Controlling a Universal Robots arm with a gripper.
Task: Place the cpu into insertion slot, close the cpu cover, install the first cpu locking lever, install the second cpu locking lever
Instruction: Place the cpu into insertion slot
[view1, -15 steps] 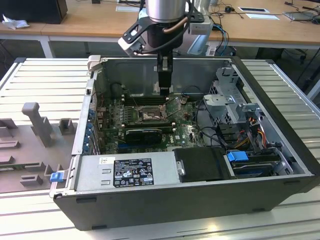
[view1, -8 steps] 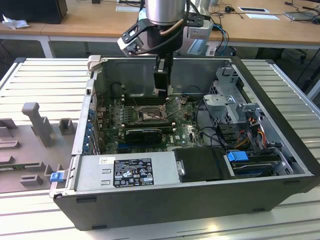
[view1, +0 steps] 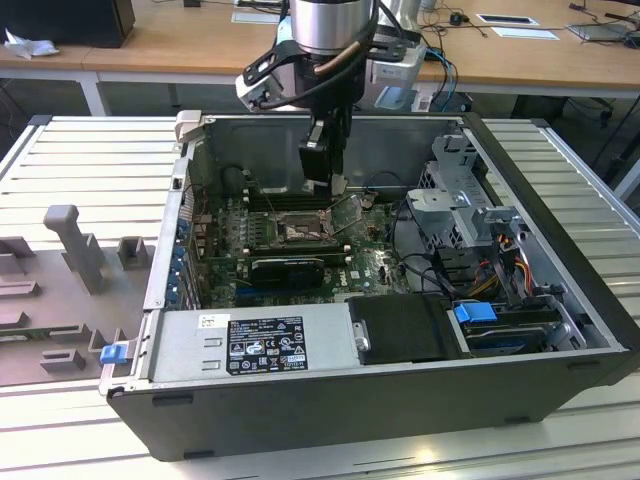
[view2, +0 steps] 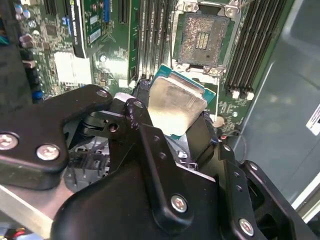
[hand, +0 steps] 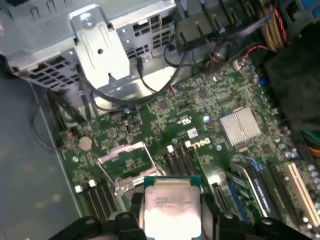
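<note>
In the exterior view my gripper (view1: 334, 186) hangs inside the open computer case, just above and to the exterior view's right of the insertion slot (view1: 298, 232). It is shut on the cpu (view2: 175, 100), a flat square chip with a pale metal top on a green base, gripped by two opposite edges between the black fingers (view2: 137, 112). The slot (view2: 202, 40) lies bare, its pale contact field showing inside a dark metal frame. The cpu cover (view1: 347, 212) stands tilted up beside the slot. In the first wrist view the cpu (hand: 172, 200) sits just short of the raised cover frame (hand: 125, 161).
Long black memory slots (view2: 150, 35) run along both sides of the socket. A black expansion card (view1: 288, 268) lies in front of it, with the power supply (view1: 255, 345) at the case's near wall. A metal drive cage (view1: 455, 205) and cables crowd the exterior view's right.
</note>
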